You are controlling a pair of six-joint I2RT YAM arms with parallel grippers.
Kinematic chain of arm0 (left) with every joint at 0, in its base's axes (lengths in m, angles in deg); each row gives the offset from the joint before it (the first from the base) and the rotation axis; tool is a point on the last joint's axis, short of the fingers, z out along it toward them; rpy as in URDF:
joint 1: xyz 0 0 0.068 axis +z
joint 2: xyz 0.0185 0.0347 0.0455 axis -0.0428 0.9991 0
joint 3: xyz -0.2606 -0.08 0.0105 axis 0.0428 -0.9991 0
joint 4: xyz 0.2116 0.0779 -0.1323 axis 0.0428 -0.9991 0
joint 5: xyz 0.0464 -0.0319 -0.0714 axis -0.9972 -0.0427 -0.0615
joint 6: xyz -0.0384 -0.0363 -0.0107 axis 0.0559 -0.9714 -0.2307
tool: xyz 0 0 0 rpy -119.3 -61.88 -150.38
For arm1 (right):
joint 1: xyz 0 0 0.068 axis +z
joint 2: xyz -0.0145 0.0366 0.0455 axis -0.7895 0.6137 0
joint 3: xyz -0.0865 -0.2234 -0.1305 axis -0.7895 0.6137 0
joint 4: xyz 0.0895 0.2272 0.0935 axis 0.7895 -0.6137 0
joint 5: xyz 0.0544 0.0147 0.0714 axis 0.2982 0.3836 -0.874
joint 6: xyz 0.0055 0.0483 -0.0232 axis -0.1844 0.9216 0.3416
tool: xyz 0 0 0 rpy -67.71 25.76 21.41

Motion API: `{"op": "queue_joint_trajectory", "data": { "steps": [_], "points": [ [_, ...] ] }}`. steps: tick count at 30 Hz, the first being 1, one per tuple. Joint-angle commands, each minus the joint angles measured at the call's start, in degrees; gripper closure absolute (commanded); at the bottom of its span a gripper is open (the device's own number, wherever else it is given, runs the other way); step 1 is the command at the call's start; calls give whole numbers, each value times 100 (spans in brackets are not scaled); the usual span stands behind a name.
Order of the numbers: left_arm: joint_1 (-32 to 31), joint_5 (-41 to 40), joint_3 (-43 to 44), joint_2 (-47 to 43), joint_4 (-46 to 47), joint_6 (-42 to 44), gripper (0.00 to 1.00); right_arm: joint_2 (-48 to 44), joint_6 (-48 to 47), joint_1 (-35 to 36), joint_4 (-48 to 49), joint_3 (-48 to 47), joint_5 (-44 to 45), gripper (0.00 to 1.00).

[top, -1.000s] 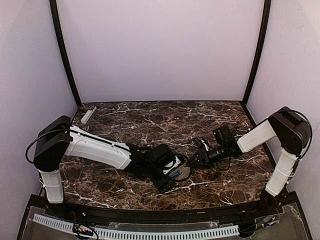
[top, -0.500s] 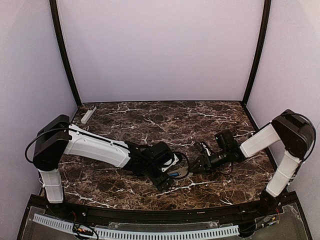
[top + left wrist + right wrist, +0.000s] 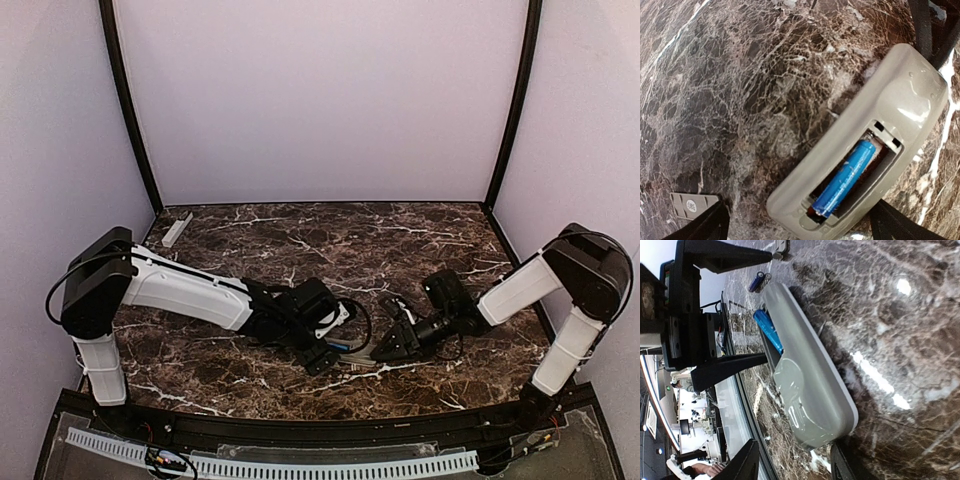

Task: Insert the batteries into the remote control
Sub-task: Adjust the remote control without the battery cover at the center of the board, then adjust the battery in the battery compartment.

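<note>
The remote control lies face down on the marble, its back compartment uncovered. One blue battery rests slanted inside the compartment. A second battery lies loose on the table beyond the remote. My left gripper stands open wide, with the compartment end of the remote between its fingers and no contact showing. My right gripper is open at the remote's other end; one finger sits against the corner, the other stands apart. In the top view both grippers meet near the front centre.
A small grey ribbed cover plate lies flat beside my left finger. A narrow pale grey bar sits at the far left corner by the frame post. The table's front rail runs in front of the grippers.
My right gripper has dropped and swung toward the near edge, up to the remote's end, its jaws narrowing slightly. The left gripper shifted a little left, staying open.
</note>
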Motion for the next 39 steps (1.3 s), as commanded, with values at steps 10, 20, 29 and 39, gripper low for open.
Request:
{"op": "queue_joint_trajectory", "data": {
  "steps": [10, 20, 29, 39],
  "points": [
    [156, 258, -697, -723, 227, 313, 2, -1169, -1216, 254, -2209, -633, 1055, 53],
    [174, 820, -1491, -1530, 852, -48, 1, -659, -2511, 352, -3268, -2109, 2050, 54],
    [553, 1400, -2618, -2327, 2553, -1551, 8, 218, -3231, 818, -3293, -2859, 2145, 58],
    [630, 1290, -3051, -2511, 3022, -2319, 19, 641, -3519, 1308, -3398, -3153, 2496, 60]
  ]
}}
